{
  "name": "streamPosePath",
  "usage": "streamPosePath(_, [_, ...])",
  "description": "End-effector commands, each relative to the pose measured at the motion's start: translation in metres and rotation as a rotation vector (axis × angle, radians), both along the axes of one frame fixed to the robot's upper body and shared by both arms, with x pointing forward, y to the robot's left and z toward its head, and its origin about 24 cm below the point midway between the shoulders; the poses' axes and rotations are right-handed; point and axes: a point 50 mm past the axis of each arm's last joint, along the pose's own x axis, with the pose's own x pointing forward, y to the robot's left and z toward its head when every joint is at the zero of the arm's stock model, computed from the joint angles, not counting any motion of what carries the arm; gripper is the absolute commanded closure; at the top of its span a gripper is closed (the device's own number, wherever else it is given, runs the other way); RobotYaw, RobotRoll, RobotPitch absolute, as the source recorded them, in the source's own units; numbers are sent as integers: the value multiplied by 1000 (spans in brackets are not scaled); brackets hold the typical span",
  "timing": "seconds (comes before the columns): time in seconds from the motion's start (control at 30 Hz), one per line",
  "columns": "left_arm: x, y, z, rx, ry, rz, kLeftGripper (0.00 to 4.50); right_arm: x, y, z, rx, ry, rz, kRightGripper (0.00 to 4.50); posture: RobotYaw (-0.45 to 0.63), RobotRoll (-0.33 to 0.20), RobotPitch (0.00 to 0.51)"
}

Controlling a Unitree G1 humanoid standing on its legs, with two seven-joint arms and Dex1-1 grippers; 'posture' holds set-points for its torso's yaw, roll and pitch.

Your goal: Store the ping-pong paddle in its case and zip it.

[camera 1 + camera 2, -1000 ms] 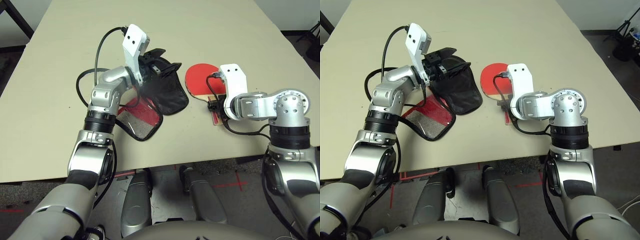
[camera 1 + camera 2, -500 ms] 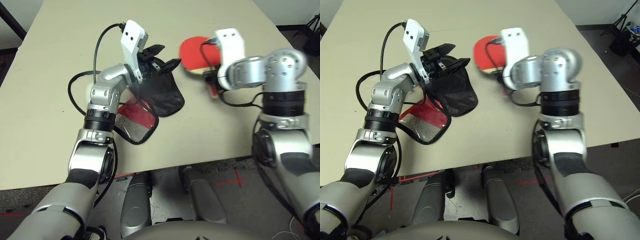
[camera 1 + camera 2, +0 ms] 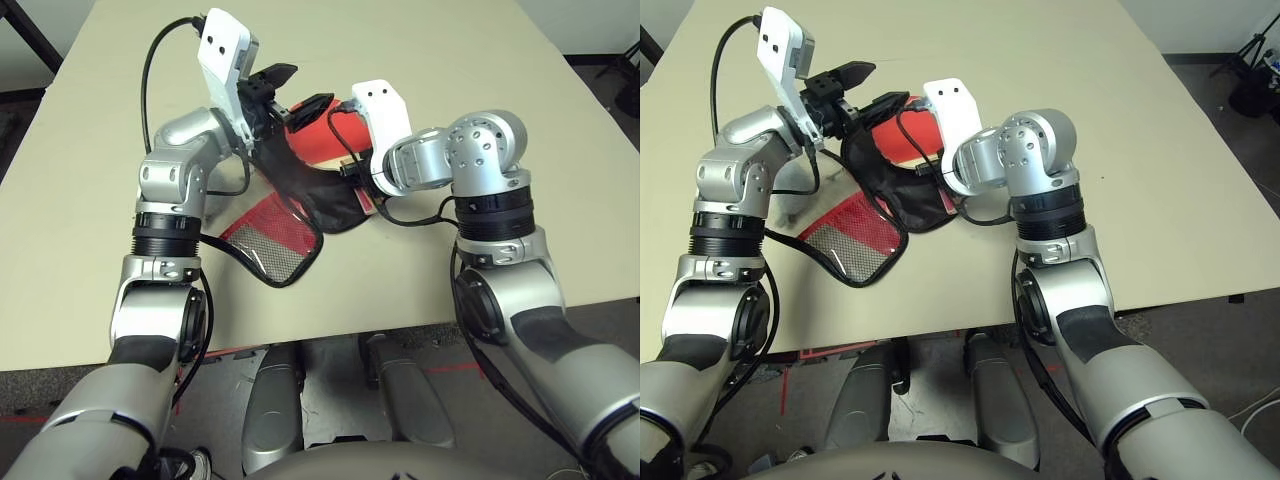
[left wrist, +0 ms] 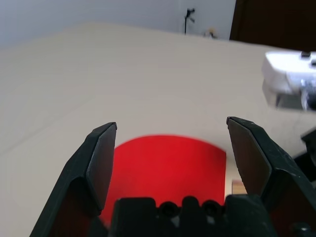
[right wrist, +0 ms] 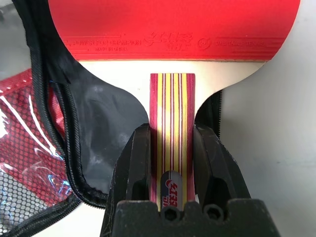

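The case (image 3: pixel 275 228) lies open near the table's middle, its red mesh side toward me and its black lining (image 5: pixel 96 126) exposed. One black flap lies flat below my left gripper (image 3: pixel 297 87), which hovers with its fingers (image 4: pixel 101 158) wide apart and nothing between them. My right gripper (image 5: pixel 170 131) is shut on the striped wooden handle of the ping-pong paddle (image 5: pixel 173 24). The paddle's red face (image 3: pixel 312 138) reaches over the case's open mouth, under the left gripper, and shows red (image 4: pixel 163 168) beyond the left fingers.
The beige table (image 3: pixel 470 60) stretches wide on all sides, and its front edge runs just below the case. A black cable (image 3: pixel 150 70) loops off my left wrist. A pale soft lump (image 3: pixel 790 212) sits beside the case, behind my left forearm.
My right gripper has carried the paddle left, from the table beside the case to over its open mouth. My left gripper has risen a little. The camera has barely shifted.
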Motion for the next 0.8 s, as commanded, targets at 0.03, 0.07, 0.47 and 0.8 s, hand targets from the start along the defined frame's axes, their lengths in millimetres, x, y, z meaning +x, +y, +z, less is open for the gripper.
streamPosePath(0.03, [-9, 10, -4, 12, 42, -3, 0, 2, 1, 1, -7, 5, 15, 3441, 5, 0, 223])
streamPosePath(0.07, [-12, 12, -6, 22, 58, -4, 0, 2, 1, 1, -6, 8, 20, 3441, 11, 0, 224])
streamPosePath(0.47, [-32, 26, -2, 76, 111, 13, 0, 13, 3, 0, 16, -9, 78, 3441, 55, 0, 225])
streamPosePath(0.8, [-39, 32, 1, 86, 119, 38, 0, 20, 6, 0, 19, -20, 129, 3441, 85, 0, 223])
